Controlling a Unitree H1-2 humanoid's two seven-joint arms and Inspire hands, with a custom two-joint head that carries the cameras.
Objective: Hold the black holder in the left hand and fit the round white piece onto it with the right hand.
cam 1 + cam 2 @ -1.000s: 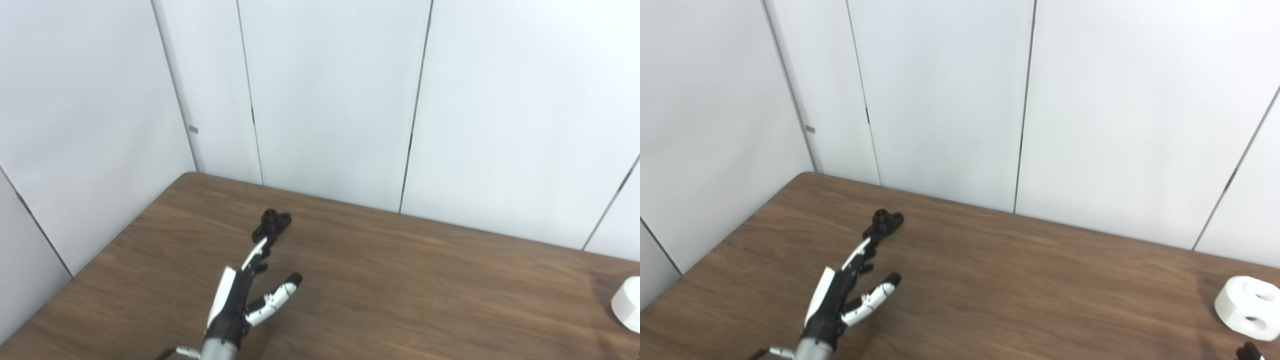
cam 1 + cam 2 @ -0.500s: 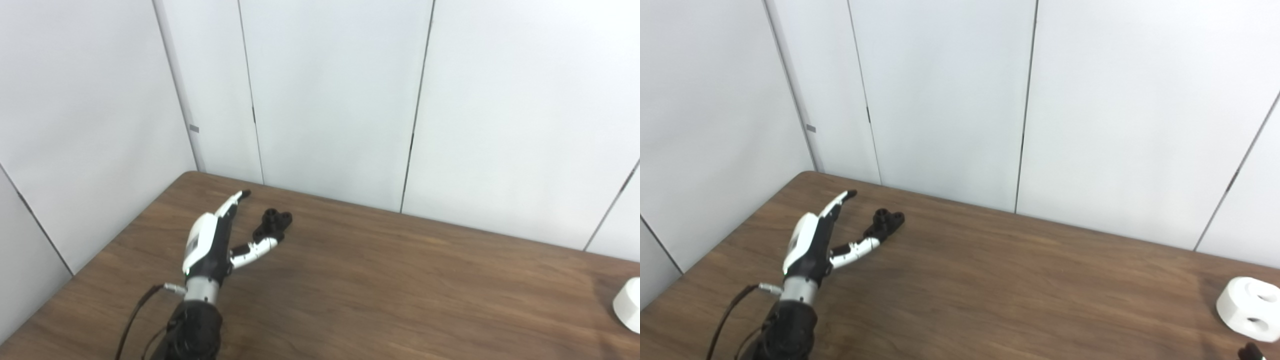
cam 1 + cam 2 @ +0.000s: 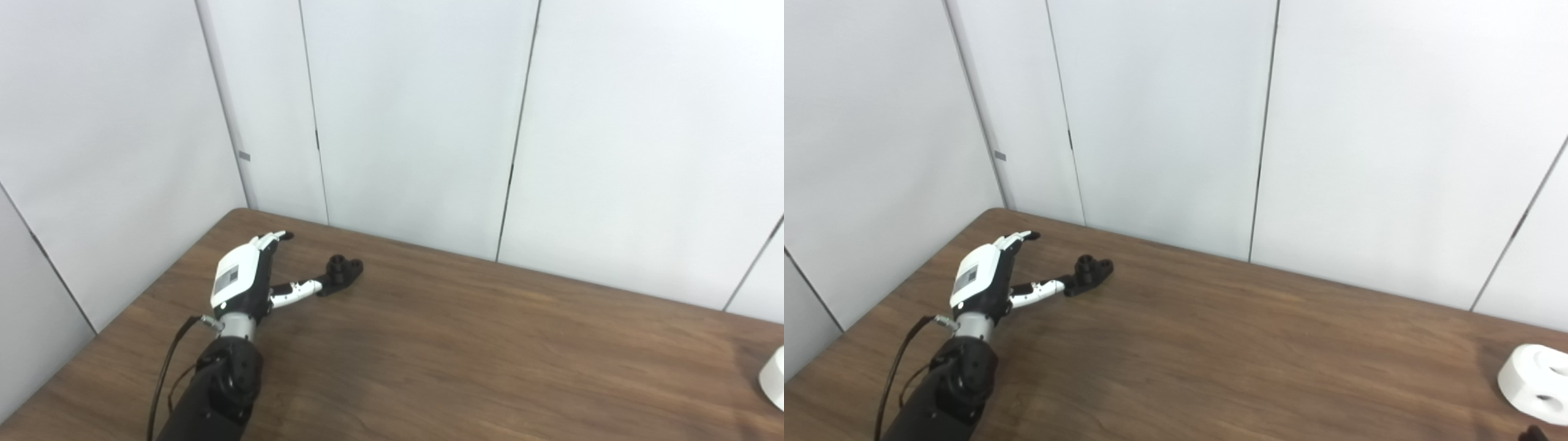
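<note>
the left hand [image 3: 245, 285] has swung beside the holder [image 3: 342, 272], fingers spread, thumb reaching it, grasp imminent.

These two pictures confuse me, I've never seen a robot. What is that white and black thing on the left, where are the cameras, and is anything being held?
Both pictures come from two cameras side by side on a humanoid robot's head, so they show one scene from slightly different spots. The white and black thing is the robot's left hand, reaching over a brown wooden table. It is open and holds nothing; its thumb tip lies right at a small black holder resting on the table. At the far right lies a round white piece with holes. The right hand is barely in view at the bottom right corner.
</note>
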